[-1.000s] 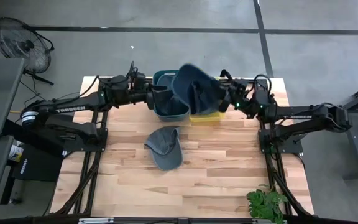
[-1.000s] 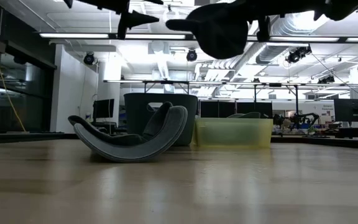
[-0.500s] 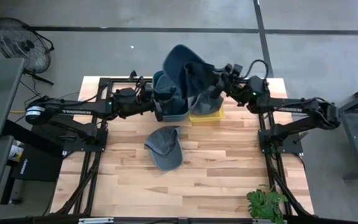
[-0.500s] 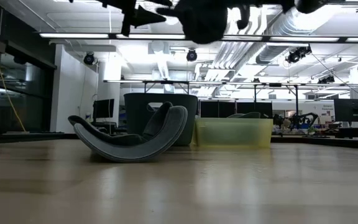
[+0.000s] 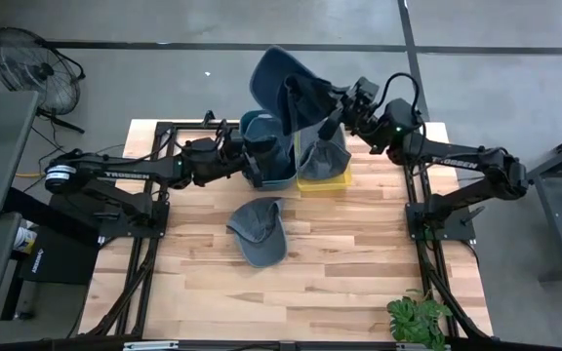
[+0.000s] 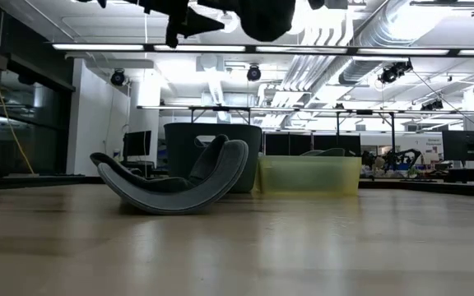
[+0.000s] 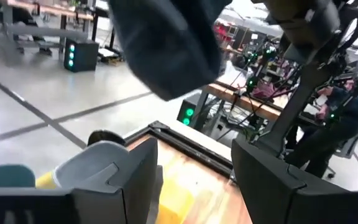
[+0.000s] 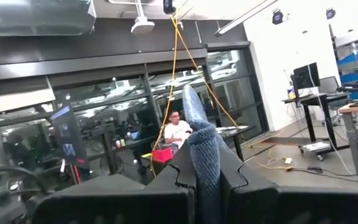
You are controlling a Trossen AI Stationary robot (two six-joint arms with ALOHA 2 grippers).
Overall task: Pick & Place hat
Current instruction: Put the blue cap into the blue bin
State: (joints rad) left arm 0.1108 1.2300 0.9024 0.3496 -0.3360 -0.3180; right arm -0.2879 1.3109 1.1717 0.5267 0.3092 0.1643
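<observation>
Right gripper (image 5: 328,107) clamped on a blue hat (image 5: 283,90), high above the bins (image 5: 301,168); left gripper (image 5: 249,162) apart, over the teal bin.

Matt blue cloth hat (image 5: 283,90); pale planked wooden table (image 5: 340,253).

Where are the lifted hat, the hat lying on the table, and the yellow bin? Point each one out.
lifted hat (image 5: 279,90), high view, on its crown.
hat on the table (image 5: 258,230), high view, on its crown.
yellow bin (image 6: 309,174), low view, on its front wall.
</observation>
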